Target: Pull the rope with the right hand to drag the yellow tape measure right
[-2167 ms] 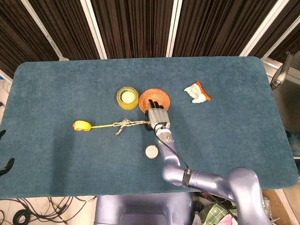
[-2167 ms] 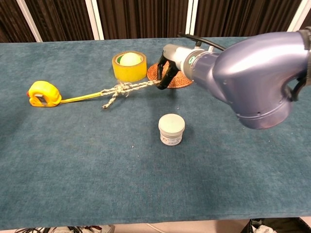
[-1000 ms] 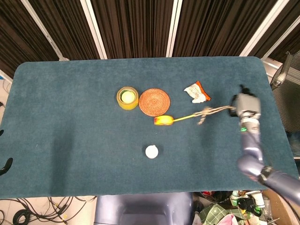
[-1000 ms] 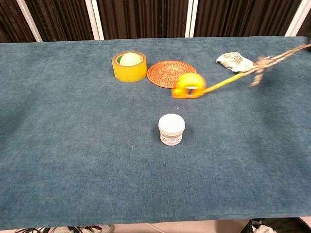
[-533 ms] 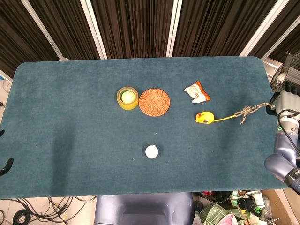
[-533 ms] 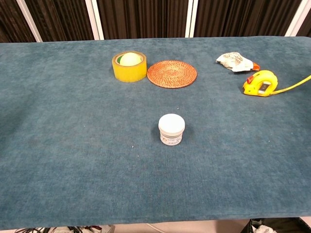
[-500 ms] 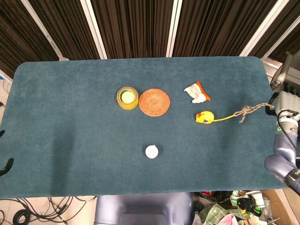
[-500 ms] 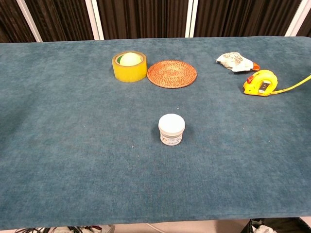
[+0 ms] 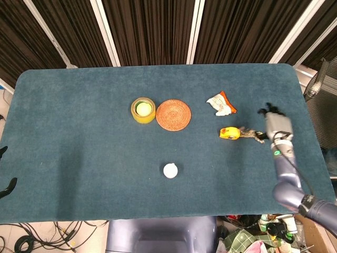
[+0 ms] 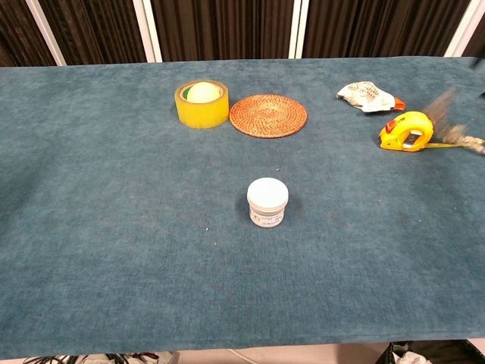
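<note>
Tape measure at 3 o'clock on table, just below crumpled wrapper; seen again in chest view with short yellow blade out to the right. Rope bunched just right of it, blurred in chest view. Right hand at rope's far end, fingers toward 12; not holding rope. Left hand at far left edge of head view, out of chest view. Tape roll at 10 o'clock of centre, pale ball inside its ring, woven coaster touching its right side. Small white jar at centre, lidded, label print too small to read.
</note>
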Robot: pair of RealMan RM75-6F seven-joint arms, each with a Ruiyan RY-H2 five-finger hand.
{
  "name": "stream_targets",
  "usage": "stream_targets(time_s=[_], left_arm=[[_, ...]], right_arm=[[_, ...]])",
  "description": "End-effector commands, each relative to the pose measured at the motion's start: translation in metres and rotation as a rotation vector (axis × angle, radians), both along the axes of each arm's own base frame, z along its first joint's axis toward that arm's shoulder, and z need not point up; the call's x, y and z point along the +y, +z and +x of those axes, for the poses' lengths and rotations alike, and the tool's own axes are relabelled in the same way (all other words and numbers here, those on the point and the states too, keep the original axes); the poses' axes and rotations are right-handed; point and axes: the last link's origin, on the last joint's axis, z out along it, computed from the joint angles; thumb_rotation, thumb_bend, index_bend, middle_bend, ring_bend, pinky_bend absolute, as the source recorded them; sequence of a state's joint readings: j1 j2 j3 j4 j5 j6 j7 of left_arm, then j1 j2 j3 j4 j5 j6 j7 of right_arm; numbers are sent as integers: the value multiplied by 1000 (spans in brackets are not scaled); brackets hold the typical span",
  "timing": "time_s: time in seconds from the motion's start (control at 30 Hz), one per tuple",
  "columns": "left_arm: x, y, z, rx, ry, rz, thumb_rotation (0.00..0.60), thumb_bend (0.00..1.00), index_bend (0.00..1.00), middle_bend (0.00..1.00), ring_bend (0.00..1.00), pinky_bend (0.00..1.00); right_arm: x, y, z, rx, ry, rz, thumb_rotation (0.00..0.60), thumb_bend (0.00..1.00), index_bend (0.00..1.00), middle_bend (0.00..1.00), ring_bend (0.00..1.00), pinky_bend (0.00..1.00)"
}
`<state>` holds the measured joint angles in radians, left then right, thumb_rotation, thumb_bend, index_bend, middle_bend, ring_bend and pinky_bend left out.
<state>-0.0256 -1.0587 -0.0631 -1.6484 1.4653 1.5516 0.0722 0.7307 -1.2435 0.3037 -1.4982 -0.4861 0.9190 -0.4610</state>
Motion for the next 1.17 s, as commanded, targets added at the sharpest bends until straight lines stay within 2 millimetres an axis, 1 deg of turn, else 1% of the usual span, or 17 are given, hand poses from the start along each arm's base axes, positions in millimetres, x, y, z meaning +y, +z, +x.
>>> stream_targets(time_s=[0.03,0.13,0.23,0.37,0.4,0.47,0.5,0.57,0.67,0.77,0.83,0.9,1.17], left_arm=[[0,0,0,-7,1,1,600,305,105,0,0,0],[1,1,0,-4,1,2,600,305,105,0,0,0],[1,1,0,-4,1,4,600,306,105,0,0,0],[0,1,0,-3,-1,7,600,306,105,0,0,0],[0,1,0,-2,0,8,600,306,105,0,0,0],[-1,2,0,-5,0,12,600,305,105,0,0,0],[-1,2,1,-7,-1,14,600,306,105,0,0,0],[-1,3,2,-8,-6,18,600,305,105,0,0,0],[-1,2,1,-11,-7,16,600,306,105,0,0,0],[-2,-1,3,-20,-12,-4,600,306,105,0,0,0],[-4,-4,6,-33,-20,-17,600,306,105,0,0,0],[-4,-4,8,-64,-23,-24,600,306,105,0,0,0],[-6,-3,10,-59,-41,-30,600,306,108,0,0,0]], right_arm=[[16,-13,16,-30,23,48,600,75,5,0,8,140],[32,-10,20,-70,19,65,600,63,0,0,9,140],[50,1,19,-114,22,48,600,62,0,0,13,140],[91,17,5,-128,44,17,600,62,0,0,14,140],[109,22,-3,-124,54,3,600,62,0,0,14,140],[135,28,-15,-101,71,-19,600,62,0,0,14,140],[154,31,-24,-80,89,-36,600,62,0,0,14,140],[179,35,-35,-65,112,-70,600,62,0,0,15,140],[213,37,-47,-57,179,-139,600,62,0,0,16,140],[237,27,-55,-42,250,-156,600,62,0,0,16,140],[247,18,-62,21,284,-114,600,62,0,0,16,140],[247,13,-61,47,314,-84,600,62,0,0,15,140],[250,12,-60,39,317,-69,600,62,0,0,15,140]])
